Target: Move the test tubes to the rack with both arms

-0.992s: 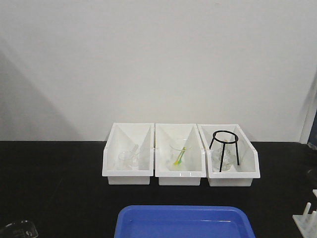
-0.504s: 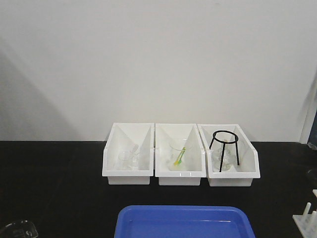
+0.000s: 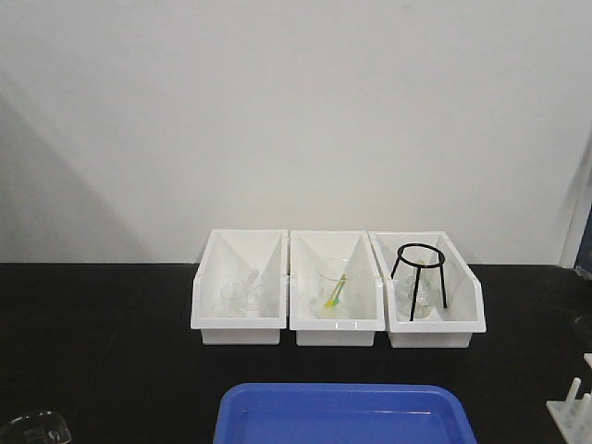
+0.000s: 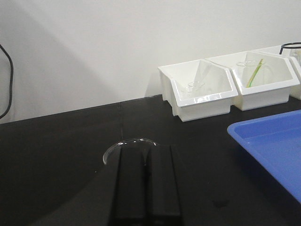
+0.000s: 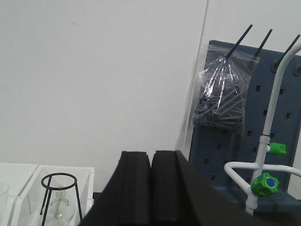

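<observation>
Basically three white bins (image 3: 336, 291) sit in a row at the back of the black counter (image 3: 102, 351). Left bin holds clear glassware, middle one a beaker (image 3: 333, 289) with a yellow-green stick, right one a black tripod stand (image 3: 421, 268) over a glass flask. Blue tray (image 3: 344, 414) at front centre. Glass dish (image 4: 128, 147) just past the left fingers (image 4: 146, 181). Rack (image 3: 573, 407) only partly seen at the lower right edge, pegs up, well apart from the bins. Left fingers pressed together, nothing between them. Right fingers (image 5: 150, 188) also pressed together, holding nothing, raised toward the wall; beside them a pegboard (image 5: 263, 108) with a bag of dark parts (image 5: 222, 96) and a white tap pipe with green knobs (image 5: 265, 183). No readable writing.
</observation>
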Robot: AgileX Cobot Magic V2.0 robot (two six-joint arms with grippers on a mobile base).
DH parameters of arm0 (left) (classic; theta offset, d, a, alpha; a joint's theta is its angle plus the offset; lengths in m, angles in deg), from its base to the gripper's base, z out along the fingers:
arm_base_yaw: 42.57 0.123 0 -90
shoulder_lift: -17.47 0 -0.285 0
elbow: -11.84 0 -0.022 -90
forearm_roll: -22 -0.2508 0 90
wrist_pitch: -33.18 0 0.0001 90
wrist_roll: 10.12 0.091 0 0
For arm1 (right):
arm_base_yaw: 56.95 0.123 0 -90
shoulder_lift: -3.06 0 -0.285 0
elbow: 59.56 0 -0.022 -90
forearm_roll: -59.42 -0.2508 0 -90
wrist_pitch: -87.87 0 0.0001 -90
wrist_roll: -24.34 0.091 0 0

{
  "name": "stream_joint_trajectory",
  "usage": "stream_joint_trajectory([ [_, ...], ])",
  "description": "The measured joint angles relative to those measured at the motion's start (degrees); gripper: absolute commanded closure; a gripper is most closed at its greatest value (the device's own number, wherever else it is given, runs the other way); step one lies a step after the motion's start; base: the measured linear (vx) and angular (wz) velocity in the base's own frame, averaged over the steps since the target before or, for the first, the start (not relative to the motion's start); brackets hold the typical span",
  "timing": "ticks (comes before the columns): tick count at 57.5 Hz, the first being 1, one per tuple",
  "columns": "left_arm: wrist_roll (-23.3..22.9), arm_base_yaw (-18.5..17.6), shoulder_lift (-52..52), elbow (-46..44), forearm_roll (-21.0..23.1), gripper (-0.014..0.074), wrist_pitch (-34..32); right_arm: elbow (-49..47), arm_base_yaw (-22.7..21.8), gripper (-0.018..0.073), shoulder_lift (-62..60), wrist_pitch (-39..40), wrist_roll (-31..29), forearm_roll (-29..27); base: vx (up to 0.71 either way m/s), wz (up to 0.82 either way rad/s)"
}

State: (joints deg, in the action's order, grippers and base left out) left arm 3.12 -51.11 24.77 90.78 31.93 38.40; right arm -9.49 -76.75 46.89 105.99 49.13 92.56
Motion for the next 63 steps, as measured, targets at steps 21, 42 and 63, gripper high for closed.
stream_joint_trajectory([
  [21, 0.0, 0.0, 0.0, 0.0, 0.0, 0.0617, 0.0, 0.0, 0.0, 0.0566, 0.0, 0.0, 0.0, 0.0, 0.00, 0.00],
  [42, 0.0, 0.0, 0.0, 0.0, 0.0, 0.0617, 0.0, 0.0, 0.0, 0.0566, 0.0, 0.0, 0.0, 0.0, 0.00, 0.00],
  [63, 0.0, 0.0, 0.0, 0.0, 0.0, 0.0617, 0.0, 0.0, 0.0, 0.0566, 0.0, 0.0, 0.0, 0.0, 0.00, 0.00],
])
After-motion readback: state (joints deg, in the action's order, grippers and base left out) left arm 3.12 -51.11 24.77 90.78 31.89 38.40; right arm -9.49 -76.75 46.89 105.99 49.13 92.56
